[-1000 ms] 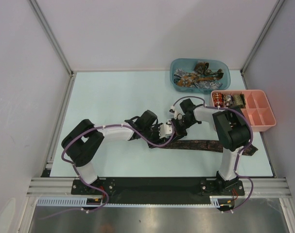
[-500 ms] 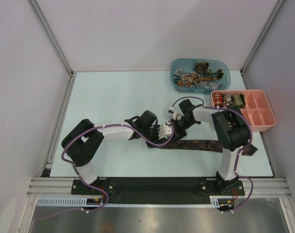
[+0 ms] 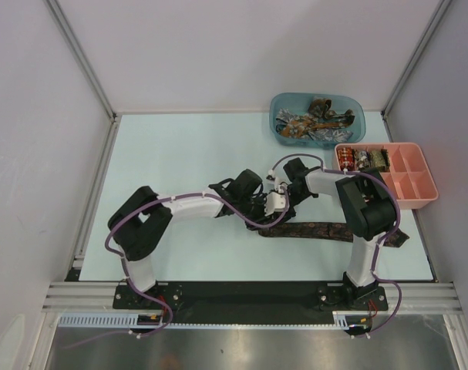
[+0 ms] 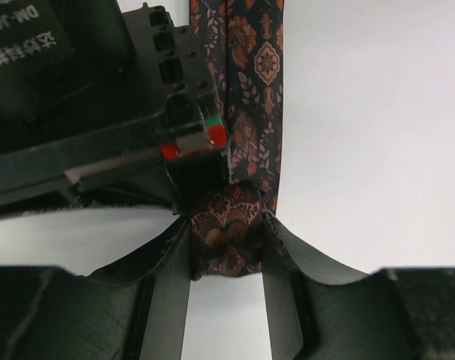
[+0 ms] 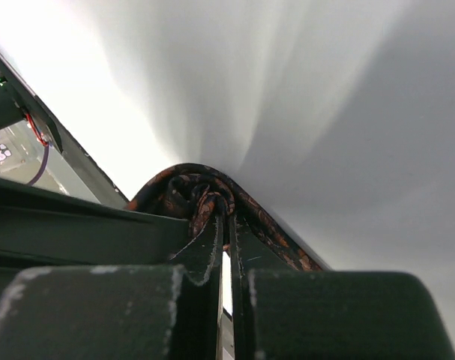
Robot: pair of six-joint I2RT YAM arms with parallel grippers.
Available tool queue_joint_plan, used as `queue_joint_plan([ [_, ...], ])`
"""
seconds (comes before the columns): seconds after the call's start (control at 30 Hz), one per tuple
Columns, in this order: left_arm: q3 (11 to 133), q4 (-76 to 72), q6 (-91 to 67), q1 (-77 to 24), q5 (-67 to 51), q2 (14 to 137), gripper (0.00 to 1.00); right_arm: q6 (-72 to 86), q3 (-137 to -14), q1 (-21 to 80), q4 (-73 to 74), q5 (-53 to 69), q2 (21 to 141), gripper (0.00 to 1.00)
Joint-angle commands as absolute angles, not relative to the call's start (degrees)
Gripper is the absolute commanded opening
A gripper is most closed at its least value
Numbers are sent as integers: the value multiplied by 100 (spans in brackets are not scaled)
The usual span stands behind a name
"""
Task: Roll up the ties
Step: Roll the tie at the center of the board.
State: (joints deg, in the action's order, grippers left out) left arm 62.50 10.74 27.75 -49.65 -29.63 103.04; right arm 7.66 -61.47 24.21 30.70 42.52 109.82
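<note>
Right gripper [image 5: 226, 216] clenched on the tie [image 3: 326, 230], pinching the roll's core at mid-table. My left gripper [image 4: 227, 226] seems to hug that roll from outside. I want light, even pressure and edges aligned before I turn.

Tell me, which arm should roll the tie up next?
Right, probably: the right fingers pinch the tie at the roll's middle, so twisting winds it. The left fingers squeeze the roll's sides.
</note>
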Motion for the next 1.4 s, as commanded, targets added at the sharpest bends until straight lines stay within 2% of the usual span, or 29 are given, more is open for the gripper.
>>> queue_joint_plan([
  [0.0,6521,870,2645,-5027,-3313,10748,44,545,-5906,2461,3146,3946,11118,0],
  [0.33,6284,729,2768,-5080,-3279,11004,45,633,-5783,2417,2910,4218,11118,0],
  [0.6,6319,949,2874,-5142,-3199,11180,51,650,-5678,2417,2813,4324,11039,0],
  [0.8,6425,1194,2953,-5150,-3120,11364,45,589,-5678,2408,2804,4403,11013,0],
  [0.93,6416,1370,3207,-5229,-2910,11382,47,624,-5678,2356,2646,4552,10837,0],
  [1.03,6451,1581,3339,-5317,-2699,11408,43,571,-5739,2329,2741,4588,10793,1],
  [1.13,6530,1836,3436,-5335,-2593,11443,34,457,-5862,2277,2943,4606,10732,9],
  [1.17,6548,1889,3480,-5335,-2575,11435,32,431,-5932,2242,3014,4579,10688,15],
  [1.23,6574,2056,3559,-5344,-2497,11417,29,264,-6046,2093,3250,4431,10661,21],
  [1.37,6565,2259,3718,-5353,-2391,11365,27,71,-6240,1802,3594,4377,10661,33],
])
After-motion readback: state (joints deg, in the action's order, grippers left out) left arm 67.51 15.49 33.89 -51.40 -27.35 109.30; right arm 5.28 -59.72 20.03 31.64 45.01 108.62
